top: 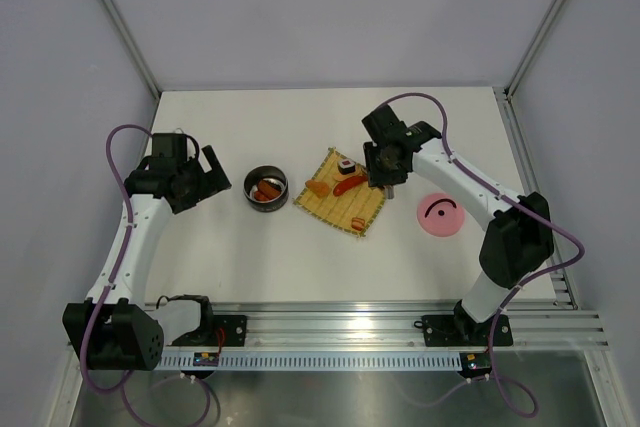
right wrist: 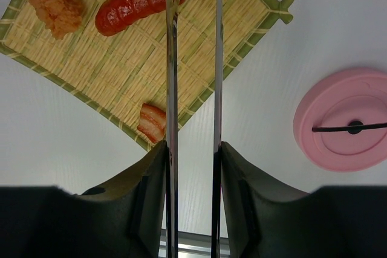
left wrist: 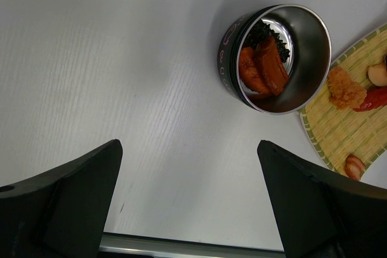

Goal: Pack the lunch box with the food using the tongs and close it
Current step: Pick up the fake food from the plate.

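The lunch box (top: pixel 266 188) is a round metal tin left of the mat, and the left wrist view shows red-orange sausages (left wrist: pixel 263 67) and a dark piece inside it. My left gripper (top: pixel 205 177) hangs open just left of the tin with nothing between its fingers (left wrist: pixel 72 191). My right gripper (right wrist: pixel 193 149) is shut on the tongs (right wrist: pixel 172 58), above the mat's right side. The tong tips straddle the right end of a red sausage (right wrist: pixel 133 4). Also on the mat lie an orange fried chunk (right wrist: pixel 51 4), a striped red piece (right wrist: pixel 151 122) and a sushi roll (top: pixel 347 164).
The square bamboo mat (top: pixel 335 209) lies at the table's middle. The flat pink lid (top: pixel 440 215) rests on the table right of the mat, close under my right forearm. An aluminium rail (top: pixel 380 327) runs along the near edge.
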Controlling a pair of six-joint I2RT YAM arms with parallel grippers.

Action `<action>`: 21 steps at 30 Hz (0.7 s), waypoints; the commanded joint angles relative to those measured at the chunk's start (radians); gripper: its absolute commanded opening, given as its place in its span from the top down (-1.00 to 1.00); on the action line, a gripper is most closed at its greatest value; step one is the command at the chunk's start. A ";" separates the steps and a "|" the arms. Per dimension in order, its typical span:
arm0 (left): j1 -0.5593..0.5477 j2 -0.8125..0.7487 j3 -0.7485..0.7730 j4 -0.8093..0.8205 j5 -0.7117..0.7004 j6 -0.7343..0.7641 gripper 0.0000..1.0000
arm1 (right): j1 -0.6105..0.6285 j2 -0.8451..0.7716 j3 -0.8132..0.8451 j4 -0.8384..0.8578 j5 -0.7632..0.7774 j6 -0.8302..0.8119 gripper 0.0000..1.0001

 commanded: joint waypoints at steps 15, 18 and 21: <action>0.005 -0.002 0.006 0.032 0.012 0.013 -0.98 | -0.008 0.016 -0.023 0.028 -0.022 0.004 0.07; 0.005 -0.001 0.005 0.033 0.012 0.013 -0.98 | -0.007 0.018 -0.026 0.029 -0.016 0.005 0.08; 0.005 -0.001 0.005 0.036 0.010 0.015 -0.98 | -0.007 0.016 -0.030 0.025 -0.009 0.004 0.09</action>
